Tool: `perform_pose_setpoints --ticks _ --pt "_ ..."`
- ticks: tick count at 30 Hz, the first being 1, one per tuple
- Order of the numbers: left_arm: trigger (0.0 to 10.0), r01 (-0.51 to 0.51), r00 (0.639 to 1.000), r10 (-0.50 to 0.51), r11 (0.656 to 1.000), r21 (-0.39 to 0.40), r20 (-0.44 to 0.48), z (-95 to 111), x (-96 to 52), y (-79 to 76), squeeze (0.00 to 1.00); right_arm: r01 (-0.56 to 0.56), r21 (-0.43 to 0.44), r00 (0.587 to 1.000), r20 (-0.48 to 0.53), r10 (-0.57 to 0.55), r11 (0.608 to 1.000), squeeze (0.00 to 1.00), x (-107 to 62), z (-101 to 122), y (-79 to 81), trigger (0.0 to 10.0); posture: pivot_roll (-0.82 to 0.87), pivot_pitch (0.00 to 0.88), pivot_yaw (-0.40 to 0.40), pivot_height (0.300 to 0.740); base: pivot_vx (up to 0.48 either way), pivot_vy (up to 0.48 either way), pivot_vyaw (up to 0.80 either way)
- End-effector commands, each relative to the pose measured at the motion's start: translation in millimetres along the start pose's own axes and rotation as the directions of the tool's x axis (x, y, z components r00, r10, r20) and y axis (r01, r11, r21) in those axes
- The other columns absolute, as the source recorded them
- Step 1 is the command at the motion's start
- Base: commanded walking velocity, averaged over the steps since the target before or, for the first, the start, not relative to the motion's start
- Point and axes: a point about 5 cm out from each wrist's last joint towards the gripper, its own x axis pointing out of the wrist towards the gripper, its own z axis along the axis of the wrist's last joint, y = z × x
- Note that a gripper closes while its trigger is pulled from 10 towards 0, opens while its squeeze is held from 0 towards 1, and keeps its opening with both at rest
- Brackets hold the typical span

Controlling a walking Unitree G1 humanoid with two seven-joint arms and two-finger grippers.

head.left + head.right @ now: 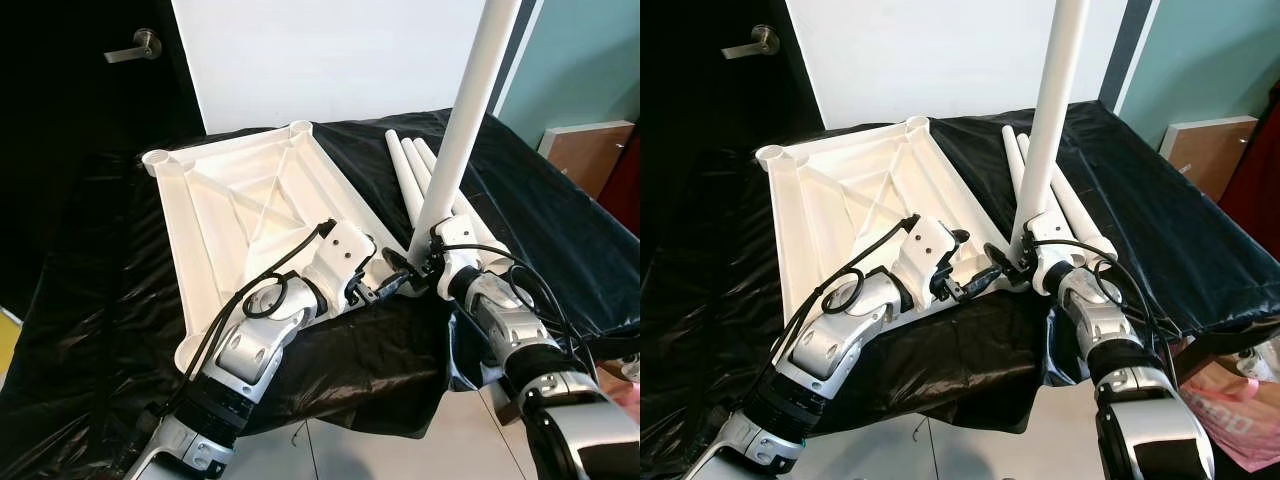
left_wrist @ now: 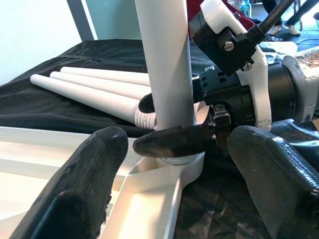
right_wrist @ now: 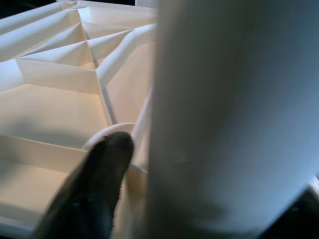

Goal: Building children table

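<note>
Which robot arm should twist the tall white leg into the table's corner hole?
The right gripper, probably: its fingers are already open around the upright leg at the tabletop corner socket. The left gripper sits open beside it.

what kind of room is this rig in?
Likely an indoor room in a home or office, used as an assembly spot. A door with a lever handle, a teal wall and a table draped in black sheeting, with the upturned white tabletop on it.

Black cloth [image 1: 560,210], door handle [image 1: 135,46], brown cabinet [image 1: 590,150].
</note>
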Motion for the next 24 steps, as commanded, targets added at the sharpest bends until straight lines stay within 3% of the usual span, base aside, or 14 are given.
perform_pose_setpoints --ticks 1,9,10,11,15,20,24 --pt "10.0 0.047 0.999 -0.047 0.999 0.019 -0.003 1 -0.6 -1.2 0.0 -0.027 0.003 0.999 -0.022 0.027 1.0 0.0 1.1 -4 2.7 0.0 -0.14 0.0 -0.003 0.74 0.0 0.0 0.0" --pt "10.0 0.042 0.999 -0.042 0.999 0.013 -0.004 0 -2.6 -1.8 0.0 0.005 0.022 0.998 -0.056 -0.004 1.0 0.0 -4.8 -17 1.2 0.0 -0.15 0.0 -0.001 0.74 0.0 0.0 0.0" --pt "10.0 0.043 0.999 -0.043 0.999 0.012 -0.004 0 -2.4 -2.0 0.0 0.023 0.036 0.998 -0.06 -0.021 0.999 0.0 -5.5 -19 0.9 4.5 -0.15 0.0 -0.001 0.74 0.0 0.0 0.0" --pt "10.0 0.043 0.999 -0.043 0.999 0.011 -0.003 0 -2.2 -2.1 0.0 0.034 0.046 0.998 -0.061 -0.031 0.998 0.0 -5.8 -20 0.6 10.0 -0.15 0.0 -0.001 0.74 0.0 0.0 0.0" --pt "10.0 0.045 0.999 -0.045 0.999 0.011 -0.003 0 -2.0 -2.6 0.0 0.064 0.065 0.997 -0.055 -0.06 0.996 0.0 -6.7 -23 2.6 10.0 -0.15 0.0 0.001 0.74 0.0 0.0 0.0" --pt "10.0 0.049 0.999 -0.049 0.999 0.006 -0.005 0 -2.7 -4.0 0.0 0.225 0.126 0.974 -0.057 -0.219 0.966 0.0 -6.1 -30 9.7 10.0 -0.16 0.002 0.003 0.74 0.0 0.0 0.0" --pt "10.0 0.049 0.999 -0.049 0.999 0.006 -0.005 0 -3.0 -4.3 0.0 0.249 0.135 0.968 -0.06 -0.243 0.959 0.0 -5.5 -31 11.0 10.0 -0.16 0.003 0.003 0.74 0.0 0.0 0.0"
